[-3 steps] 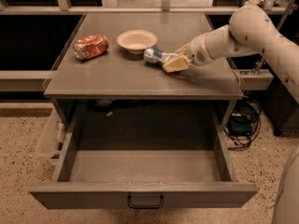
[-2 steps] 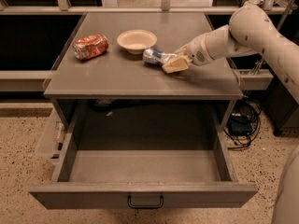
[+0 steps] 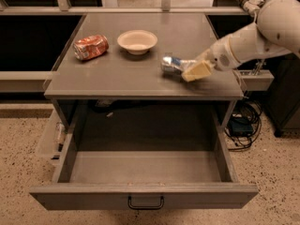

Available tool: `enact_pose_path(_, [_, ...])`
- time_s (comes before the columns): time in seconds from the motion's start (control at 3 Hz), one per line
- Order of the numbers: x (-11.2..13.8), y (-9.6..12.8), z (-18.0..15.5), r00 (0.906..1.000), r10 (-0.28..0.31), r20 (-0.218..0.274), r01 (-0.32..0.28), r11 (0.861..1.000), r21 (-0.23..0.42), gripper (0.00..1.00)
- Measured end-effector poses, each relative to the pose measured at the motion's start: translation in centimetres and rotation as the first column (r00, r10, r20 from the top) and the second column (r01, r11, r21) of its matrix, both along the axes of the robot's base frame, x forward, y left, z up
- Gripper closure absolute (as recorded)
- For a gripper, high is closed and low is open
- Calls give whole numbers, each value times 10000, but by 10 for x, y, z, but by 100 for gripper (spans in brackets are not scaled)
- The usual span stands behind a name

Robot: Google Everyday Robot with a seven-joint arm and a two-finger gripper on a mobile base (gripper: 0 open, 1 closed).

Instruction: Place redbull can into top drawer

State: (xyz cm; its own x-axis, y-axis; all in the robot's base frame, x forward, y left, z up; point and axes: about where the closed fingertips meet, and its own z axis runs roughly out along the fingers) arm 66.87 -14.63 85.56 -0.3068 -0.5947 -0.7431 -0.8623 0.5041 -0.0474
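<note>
The redbull can (image 3: 170,64), slim, silver and blue, lies on its side at the right front of the grey tabletop (image 3: 117,74). My gripper (image 3: 188,68) comes in from the right and is shut on the can's right end, one cream finger (image 3: 197,71) in front of it. I cannot tell whether the can rests on the table or hangs just above it. The top drawer (image 3: 145,167) is pulled fully open below the table and is empty. Its dark handle (image 3: 146,203) is centred on the front.
An orange-red can (image 3: 90,47) lies on its side at the table's left. A pale bowl (image 3: 137,41) stands behind the middle. A small pale side tray (image 3: 48,140) sticks out at the lower left. Cables (image 3: 241,123) lie on the floor at the right.
My gripper has moved to the right and a little toward the table's front edge, and the redbull can has moved with it. The bowl, the orange-red can and the drawer are unchanged.
</note>
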Motion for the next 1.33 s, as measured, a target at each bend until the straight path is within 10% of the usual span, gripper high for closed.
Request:
enact_pose_path(0.33, [-67, -28, 16, 9843, -1483, -953, 1469, 9889, -223, 100])
enact_pose_path(0.67, [-131, -38, 20, 9421, -2861, -1750, 2904, 9569, -15, 100])
enact_pose_path(1.0, [-182, -33, 0, 8979, -3617, -2510, 3868, 9204, 573, 100])
enact_pose_path(1.33, [-198, -34, -21, 8804, -3697, -2970, 4011, 9147, 504, 100])
